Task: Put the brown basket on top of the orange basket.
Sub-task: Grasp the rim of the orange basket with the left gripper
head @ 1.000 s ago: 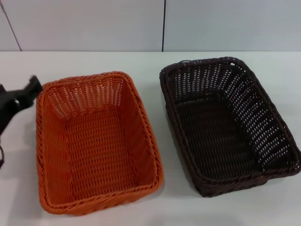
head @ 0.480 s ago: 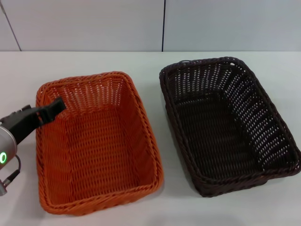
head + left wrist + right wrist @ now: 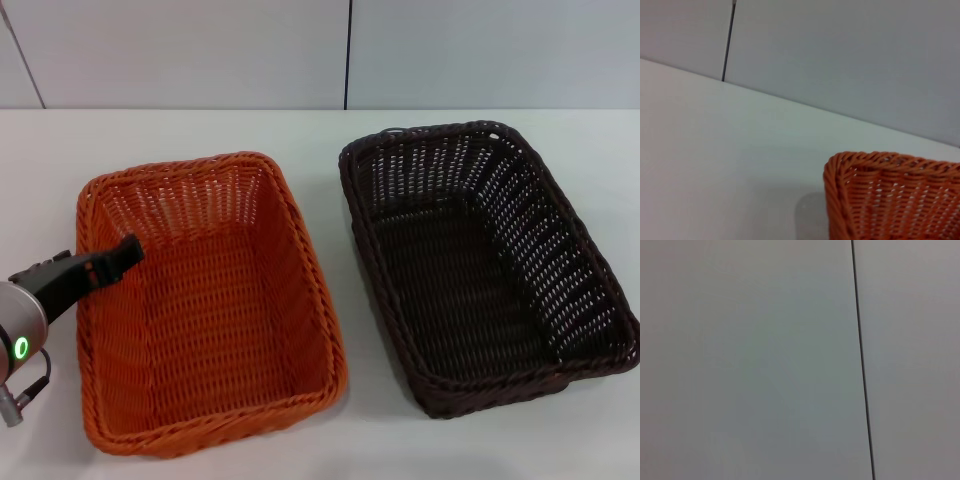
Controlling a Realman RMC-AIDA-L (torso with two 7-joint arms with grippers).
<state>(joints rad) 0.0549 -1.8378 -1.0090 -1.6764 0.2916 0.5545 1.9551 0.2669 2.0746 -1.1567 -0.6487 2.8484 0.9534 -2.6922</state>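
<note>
While the brown basket (image 3: 487, 262) sits at 3 o'clock, we see the left gripper (image 3: 120, 252) over the orange basket's (image 3: 205, 300) 9 o'clock rim; can't tell its grip.

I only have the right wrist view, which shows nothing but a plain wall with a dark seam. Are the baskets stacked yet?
Observer: No. The brown basket sits on the table, apart from the orange basket.
Operator: Which side is the brown one on?
Observer: The robot's right; the orange one is on its left.
Operator: Is any arm near them?
Observer: The left gripper is over the orange basket's left rim. The right arm is out of sight.
</note>
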